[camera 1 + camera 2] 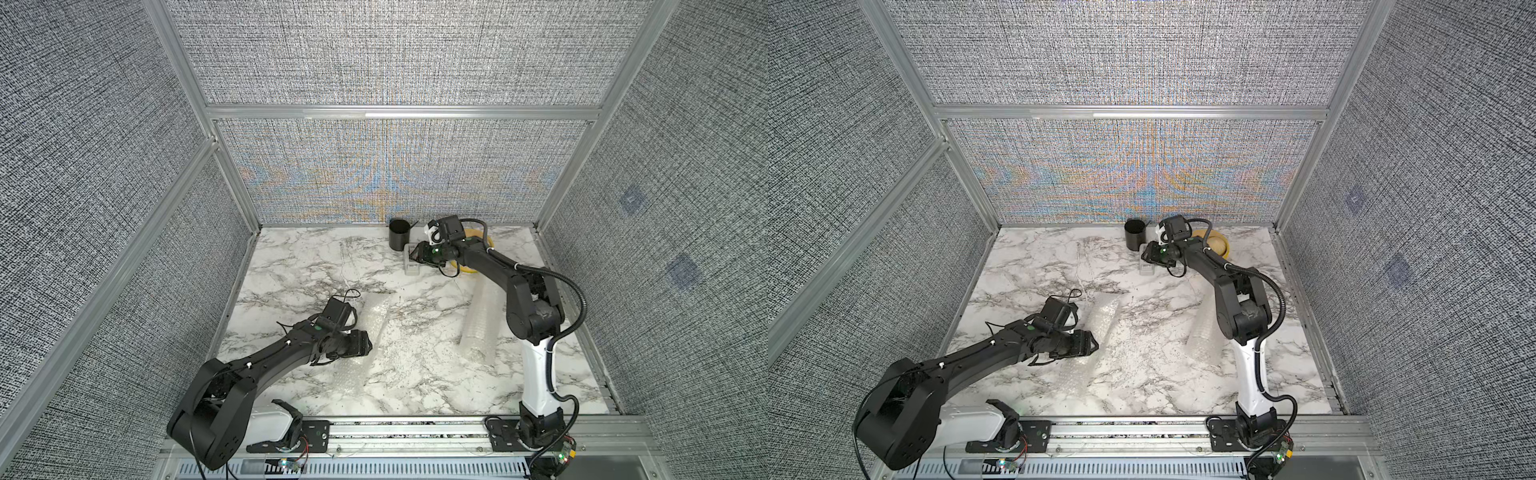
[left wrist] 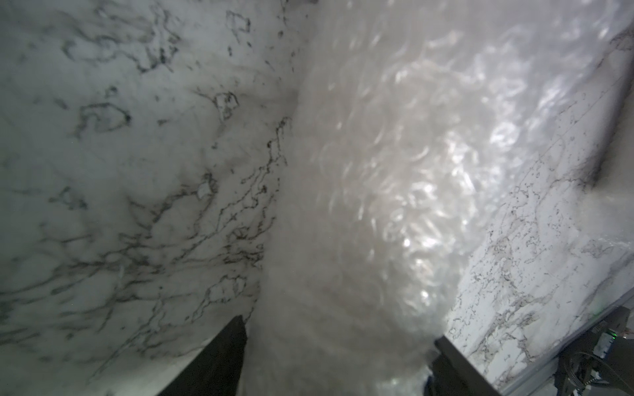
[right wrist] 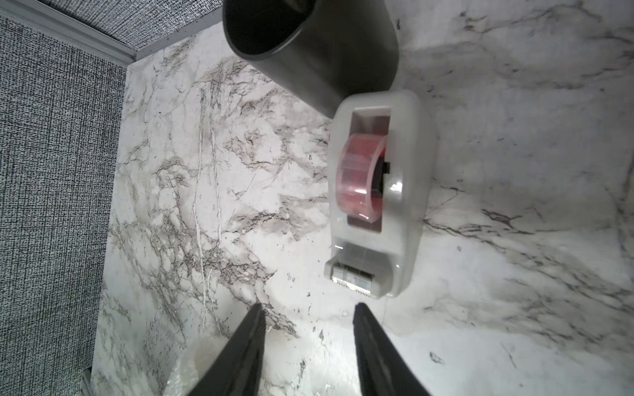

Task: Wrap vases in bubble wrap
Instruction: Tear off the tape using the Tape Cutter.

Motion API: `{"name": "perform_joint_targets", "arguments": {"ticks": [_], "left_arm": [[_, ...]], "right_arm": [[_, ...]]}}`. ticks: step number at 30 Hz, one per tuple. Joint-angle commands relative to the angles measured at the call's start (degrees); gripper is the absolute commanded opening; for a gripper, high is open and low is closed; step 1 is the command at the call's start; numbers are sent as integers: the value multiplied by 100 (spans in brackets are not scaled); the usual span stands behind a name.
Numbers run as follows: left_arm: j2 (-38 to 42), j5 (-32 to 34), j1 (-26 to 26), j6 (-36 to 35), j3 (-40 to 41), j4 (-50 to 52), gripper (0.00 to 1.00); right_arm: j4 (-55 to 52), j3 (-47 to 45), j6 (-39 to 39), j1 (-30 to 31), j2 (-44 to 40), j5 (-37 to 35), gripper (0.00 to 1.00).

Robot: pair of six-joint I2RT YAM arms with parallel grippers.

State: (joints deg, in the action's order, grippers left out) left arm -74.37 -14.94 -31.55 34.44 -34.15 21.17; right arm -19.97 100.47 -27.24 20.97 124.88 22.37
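A long roll of bubble wrap (image 1: 376, 320) lies on the marble table, left of centre in both top views. My left gripper (image 1: 369, 343) reaches it from the left, its jaws wide apart on either side of the roll. In the left wrist view the bubble wrap (image 2: 377, 171) fills the gap between the black fingertips (image 2: 236, 339); whether they press on it I cannot tell. A second bubble-wrap roll (image 1: 478, 328) lies at the right, partly behind the right arm. No vases show; the wrap hides anything inside. My right gripper (image 3: 308, 307) is open and empty at the back.
A grey tape dispenser (image 3: 377, 192) with a red roll sits just ahead of the right gripper, next to a black cup (image 3: 308, 51). Behind the right arm is a yellow bowl (image 1: 1219, 245). Woven grey walls with metal rails (image 1: 399, 112) close in three sides.
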Motion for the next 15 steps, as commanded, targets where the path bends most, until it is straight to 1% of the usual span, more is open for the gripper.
{"name": "perform_joint_targets", "arguments": {"ticks": [1,6,9,15], "left_arm": [[31,287,35,15,1,246,81],[333,492,112,176,40,336,82],[475,468,168,230,151,212,81],[393,550,193,237,183,250,72]], "right_arm": [[-238,190,-26,-16,147,130,46],[-247,376,-36,-114,357,214,46],[-150,360,-55,-169,367,237,46],[-210,538,-111,-269,564,442,45]]}}
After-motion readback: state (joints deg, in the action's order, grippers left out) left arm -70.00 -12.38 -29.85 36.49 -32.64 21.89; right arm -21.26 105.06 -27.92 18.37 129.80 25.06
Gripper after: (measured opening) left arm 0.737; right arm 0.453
